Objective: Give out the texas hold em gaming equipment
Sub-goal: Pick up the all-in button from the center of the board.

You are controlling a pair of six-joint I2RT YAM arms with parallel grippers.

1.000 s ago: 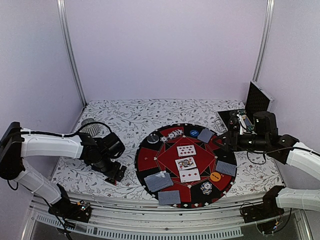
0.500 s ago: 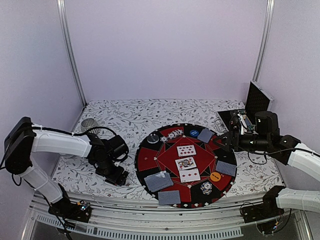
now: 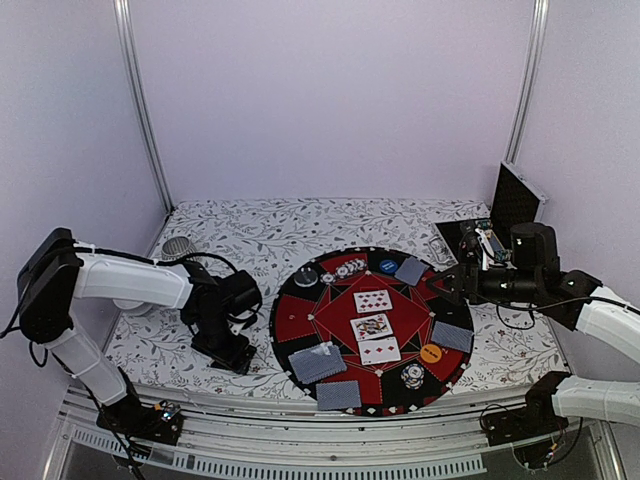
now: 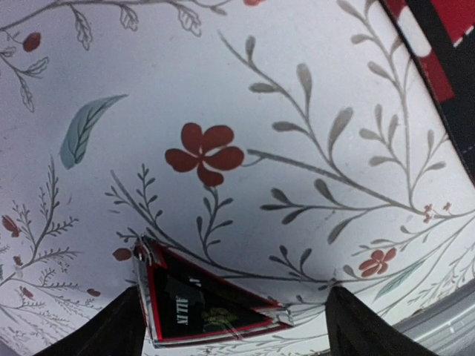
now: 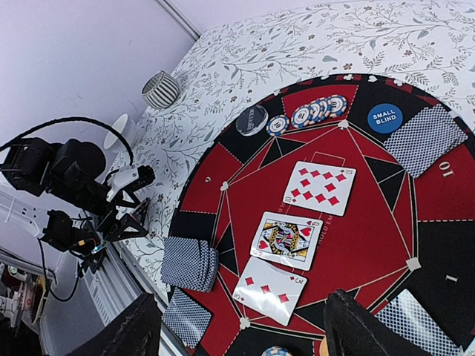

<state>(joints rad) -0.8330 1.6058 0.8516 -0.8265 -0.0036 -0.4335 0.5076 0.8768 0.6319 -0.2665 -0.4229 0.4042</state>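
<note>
The left claw [image 3: 233,353] has swung in toward the mat [image 3: 295,310] over the last second, and its fingers are drawing inward. They are still spread either side of the black-red triangle [image 4: 204,310], which lies flat on the flowered tabletop [image 4: 297,111] just left of the mat, so a pickup looks close but there's no pinch yet! The right claw [image 5: 239,311] hangs spread and empty above the dealt cards [image 5: 286,241]; readable are "ALL IN" on the triangle and "SMALL BLIND" on the blue disc [image 5: 384,118].
</note>
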